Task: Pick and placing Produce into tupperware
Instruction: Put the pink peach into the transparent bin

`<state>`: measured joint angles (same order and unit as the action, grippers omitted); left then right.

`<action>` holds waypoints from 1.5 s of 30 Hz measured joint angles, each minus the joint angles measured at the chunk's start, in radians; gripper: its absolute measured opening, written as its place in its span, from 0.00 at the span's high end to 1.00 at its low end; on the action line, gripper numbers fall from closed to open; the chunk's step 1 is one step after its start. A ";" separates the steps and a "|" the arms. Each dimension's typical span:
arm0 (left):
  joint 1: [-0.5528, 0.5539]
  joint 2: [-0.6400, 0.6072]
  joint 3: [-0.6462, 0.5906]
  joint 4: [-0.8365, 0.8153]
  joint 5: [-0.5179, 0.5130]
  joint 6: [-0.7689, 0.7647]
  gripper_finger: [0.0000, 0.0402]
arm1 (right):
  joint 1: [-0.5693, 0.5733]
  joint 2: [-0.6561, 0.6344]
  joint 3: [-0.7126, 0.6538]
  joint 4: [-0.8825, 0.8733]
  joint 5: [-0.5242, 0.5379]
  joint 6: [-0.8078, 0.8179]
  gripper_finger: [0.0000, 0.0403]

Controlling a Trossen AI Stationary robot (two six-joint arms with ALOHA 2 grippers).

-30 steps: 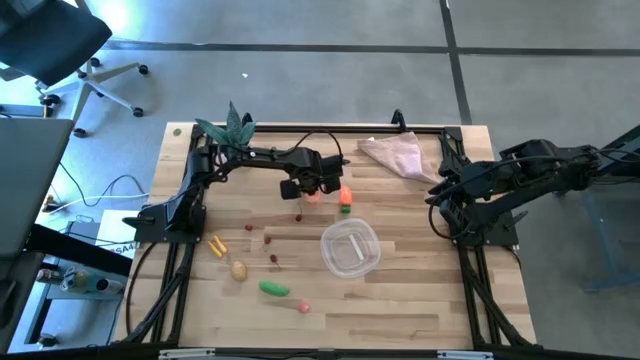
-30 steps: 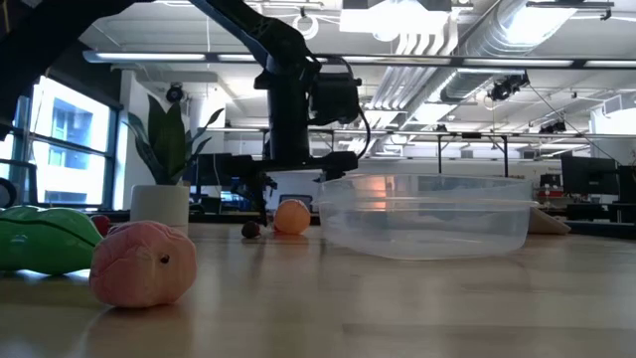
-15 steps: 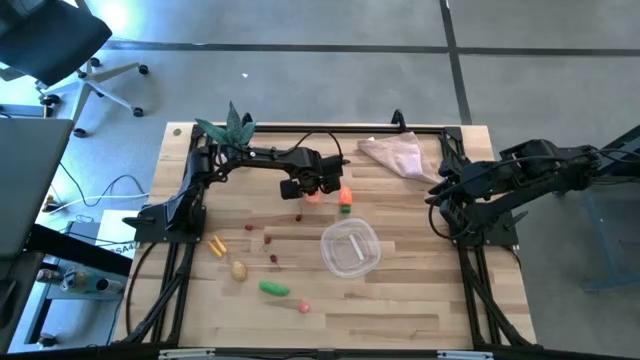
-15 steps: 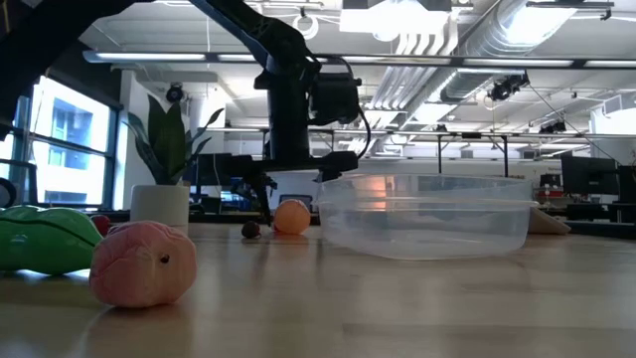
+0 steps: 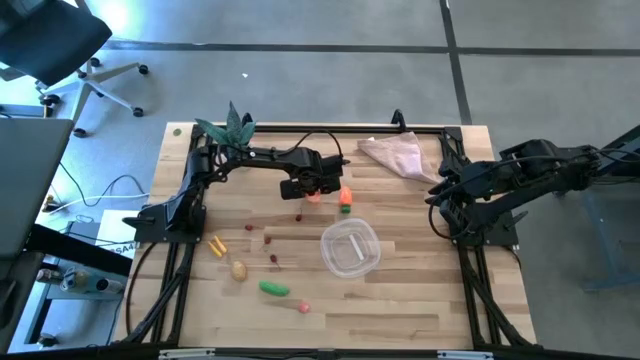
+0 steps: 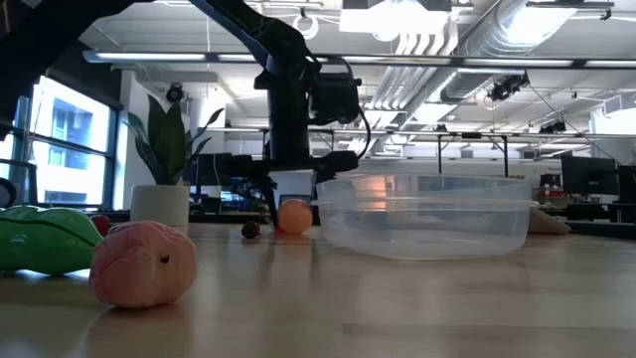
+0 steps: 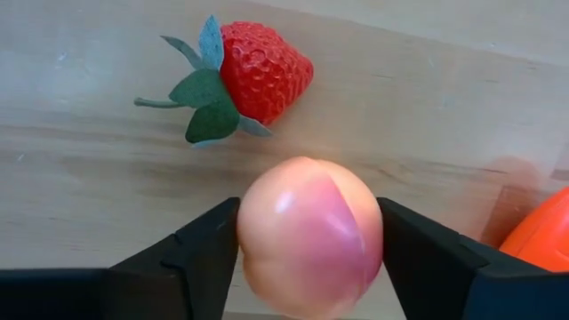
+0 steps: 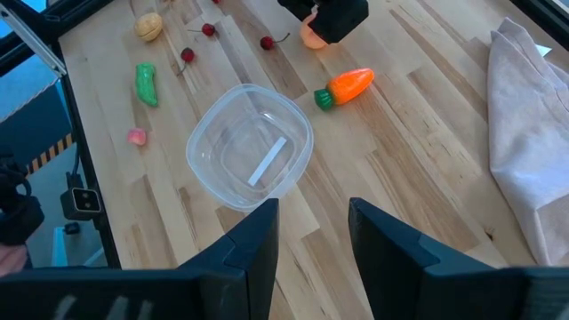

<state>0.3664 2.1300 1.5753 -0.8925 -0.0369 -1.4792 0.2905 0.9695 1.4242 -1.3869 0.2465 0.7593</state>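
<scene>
Left gripper [image 7: 309, 244] pinches the peach [image 7: 309, 236] on the table (strawberry [image 7: 253, 71] just beyond); right gripper [image 8: 311, 236] waits right of the tub [image 8: 250, 147], jaws spread.

Left gripper [image 7: 309, 240] is sitting low at the table's far middle, fingers [image 7: 200, 249] hugging a peach [image 7: 310, 236]. Crowding it: strawberry [image 7: 253, 71] just beyond, carrot [image 5: 345, 198] close beside. Tupperware [image 5: 350, 247] is lying open-topped, nothing overhanging. Bare wood is stretching between tub and right gripper [image 8: 311, 233]. Cloth [image 5: 396, 154] is occupying the far right corner.
</scene>
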 joint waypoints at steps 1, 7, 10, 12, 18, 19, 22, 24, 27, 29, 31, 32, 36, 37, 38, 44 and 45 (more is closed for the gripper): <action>0.000 0.000 0.000 0.000 0.003 0.000 0.42 | 0.000 0.000 0.000 0.000 0.000 0.000 0.68; 0.000 0.000 0.000 0.000 0.004 0.007 0.44 | 0.000 0.000 0.000 0.000 0.000 0.000 0.68; 0.000 0.000 0.000 0.001 0.004 0.014 0.41 | 0.000 0.000 0.000 0.000 0.000 0.000 0.68; 0.000 0.000 0.000 0.002 0.004 0.017 0.39 | 0.000 0.000 0.000 0.000 0.000 0.000 0.68; -0.008 0.000 0.000 0.002 0.002 0.016 0.41 | 0.000 0.000 0.000 0.000 0.000 0.000 0.68; -0.011 0.000 0.000 0.003 0.003 0.016 0.42 | 0.000 0.000 0.000 0.000 0.000 0.000 0.68; -0.015 0.000 0.006 -0.001 0.004 0.016 0.45 | 0.000 0.000 0.000 0.000 0.000 0.000 0.68; -0.022 0.000 0.021 -0.013 0.004 0.016 0.46 | 0.000 0.000 0.000 0.000 0.000 0.000 0.68; -0.026 0.000 0.062 -0.044 -0.003 0.027 0.45 | 0.000 0.000 0.000 0.000 0.000 0.000 0.68; -0.027 0.000 0.098 -0.082 -0.007 0.046 0.43 | 0.000 0.000 0.000 0.000 0.000 0.000 0.68; -0.031 0.000 0.141 -0.122 -0.017 0.067 0.42 | 0.000 0.000 0.000 0.000 0.000 0.000 0.68; -0.035 0.000 0.166 -0.145 -0.021 0.079 0.42 | 0.000 0.000 0.000 0.000 0.000 0.000 0.68; -0.052 0.000 0.285 -0.234 -0.052 0.126 0.43 | 0.000 0.000 0.000 0.000 0.000 0.000 0.68; -0.061 0.000 0.317 -0.256 -0.062 0.137 0.44 | 0.000 0.000 0.000 0.000 0.000 0.000 0.68; -0.069 0.000 0.348 -0.278 -0.071 0.147 0.44 | 0.000 0.000 0.000 0.000 0.000 0.000 0.68; -0.136 0.000 0.522 -0.373 -0.152 0.193 0.43 | 0.000 0.000 0.000 0.000 0.000 0.000 0.68; -0.151 0.000 0.541 -0.379 -0.160 0.196 0.42 | 0.000 0.000 0.000 0.000 0.000 0.000 0.68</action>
<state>0.2157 2.1304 2.1167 -1.2713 -0.1968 -1.2828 0.2905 0.9692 1.4246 -1.3869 0.2462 0.7589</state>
